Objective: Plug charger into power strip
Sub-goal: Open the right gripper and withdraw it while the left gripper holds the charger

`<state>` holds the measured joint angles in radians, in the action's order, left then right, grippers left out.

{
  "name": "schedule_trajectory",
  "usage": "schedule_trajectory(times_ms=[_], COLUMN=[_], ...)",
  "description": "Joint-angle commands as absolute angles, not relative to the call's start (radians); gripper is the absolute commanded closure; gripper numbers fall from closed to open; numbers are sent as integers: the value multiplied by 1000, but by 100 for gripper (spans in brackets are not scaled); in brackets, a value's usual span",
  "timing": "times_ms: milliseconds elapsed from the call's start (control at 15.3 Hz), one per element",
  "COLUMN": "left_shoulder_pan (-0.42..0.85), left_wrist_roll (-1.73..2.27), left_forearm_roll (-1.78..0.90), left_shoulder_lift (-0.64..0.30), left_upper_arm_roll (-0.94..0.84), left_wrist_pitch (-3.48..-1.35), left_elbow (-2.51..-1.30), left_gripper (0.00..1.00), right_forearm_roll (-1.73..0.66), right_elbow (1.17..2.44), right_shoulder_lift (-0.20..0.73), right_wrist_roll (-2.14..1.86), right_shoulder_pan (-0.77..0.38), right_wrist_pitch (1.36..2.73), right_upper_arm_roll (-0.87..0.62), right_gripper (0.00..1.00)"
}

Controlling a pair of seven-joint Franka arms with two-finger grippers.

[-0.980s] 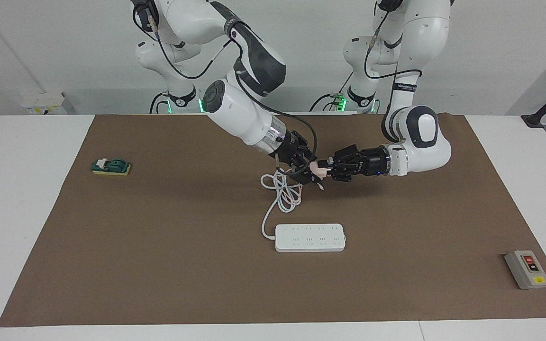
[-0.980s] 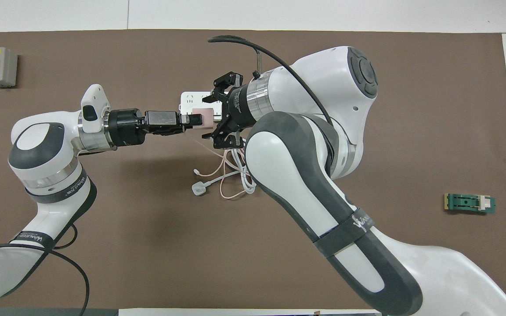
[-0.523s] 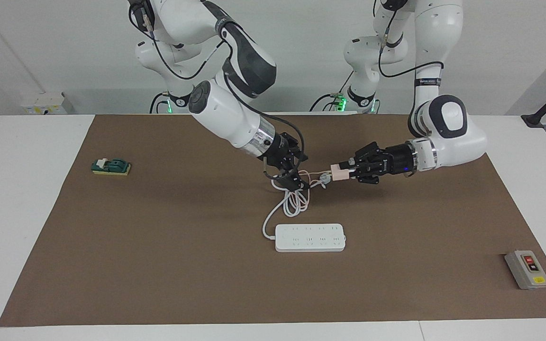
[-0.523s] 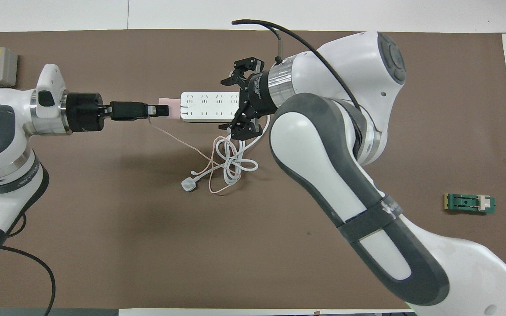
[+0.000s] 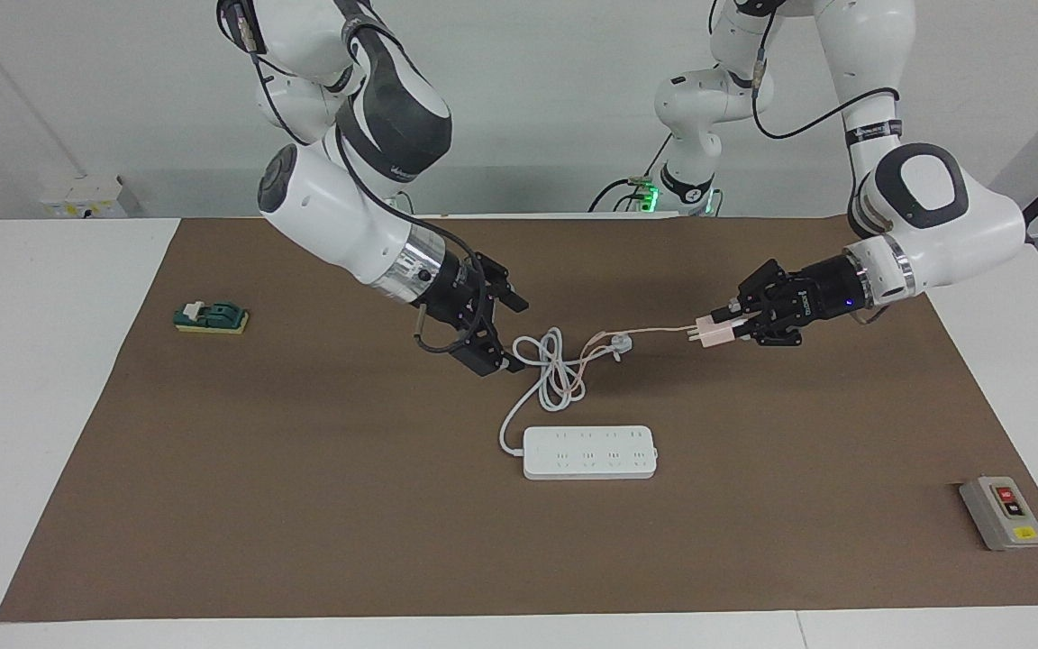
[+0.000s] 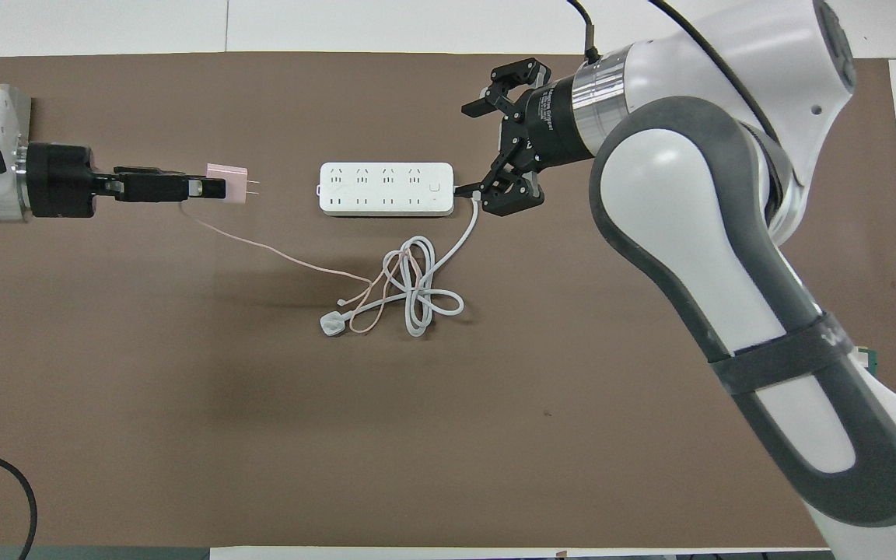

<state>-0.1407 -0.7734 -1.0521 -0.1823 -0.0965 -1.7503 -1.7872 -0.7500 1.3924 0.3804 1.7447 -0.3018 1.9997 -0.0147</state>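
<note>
Pale-pink cube charger [image 5: 711, 334] (two prongs showing), thin cable trailing.

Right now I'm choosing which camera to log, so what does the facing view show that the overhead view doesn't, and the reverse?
Only the facing view: one arm base, the whole green block, and the charger held up off the mat.

Only the overhead view: the strip's socket faces seen squarely, and the charger's prongs pointing at the strip's end.

Both: the left gripper shut on the charger, the right gripper open over the strip's cord, and the coiled cords.
</note>
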Motion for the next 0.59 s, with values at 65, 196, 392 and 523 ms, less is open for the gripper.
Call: schedule_trajectory(times_ms=[65,196,392,523], left_shoulder_pan=[-152,-140,-72,-11], left_wrist_roll=[-810,-816,-839,-874], left_forearm_roll=[-858,-784,-619,-534], left_shoulder_lift=[-190,-196,-206,-216], left_upper_arm_roll=[-103,-103,-106,-106], left_wrist_pitch=[-1736,-1749,-1834,-1905], left_elbow=[-1726,-1715,-1709,-1701], left_gripper=[93,94,93,95], right_forearm_roll=[-707,-680,-664,-634], right_elbow=[1353,1353,1353,1353], right_shoulder_lift=[361,344,316,296], right_wrist_roll=[1738,1682,1518,1410], right_shoulder_pan=[-232,-186,-114,-81], right_wrist_pitch=[1918,1860,1760,1706], right_upper_arm_roll=[-20,-21,-20,-20], right_gripper=[0,0,0,0])
